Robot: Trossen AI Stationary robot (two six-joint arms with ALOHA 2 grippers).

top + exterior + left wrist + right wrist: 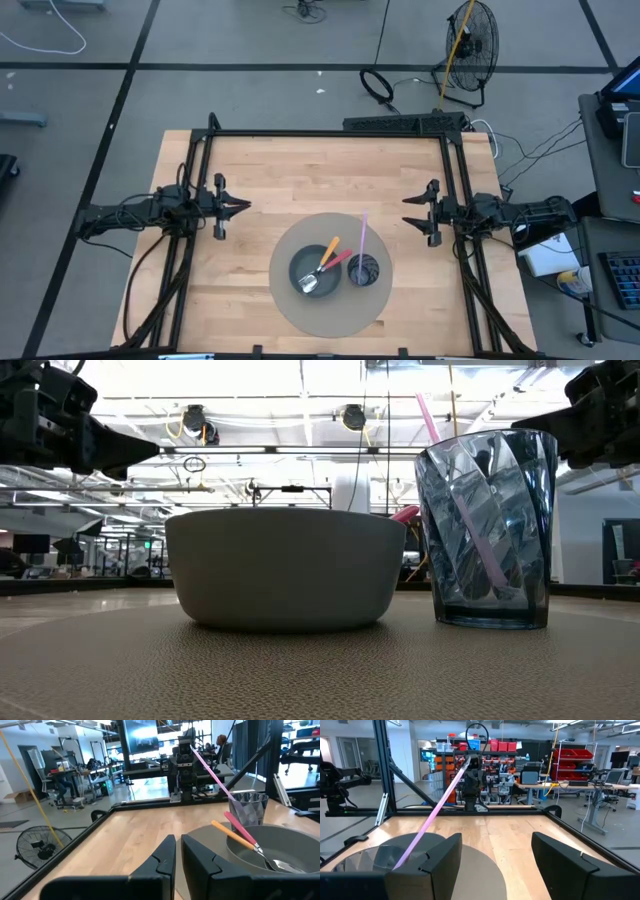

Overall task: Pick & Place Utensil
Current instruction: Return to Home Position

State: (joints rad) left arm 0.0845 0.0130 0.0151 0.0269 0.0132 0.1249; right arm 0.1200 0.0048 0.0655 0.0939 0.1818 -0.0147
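Observation:
A grey bowl sits on a round grey mat near the table's near edge. Two utensils lean in the bowl, one with an orange handle and one with a pink handle; their heads lie on the bowl's bottom. A blue-tinted glass cup stands right of the bowl with a long pink stick leaning in it. My left gripper hovers shut over the table's left part. My right gripper hovers open over the right part. Neither touches anything.
A black frame runs along the table's far, left and right edges. Bare wood lies between the grippers and beyond the mat. In the low view, the bowl and cup stand side by side, apart.

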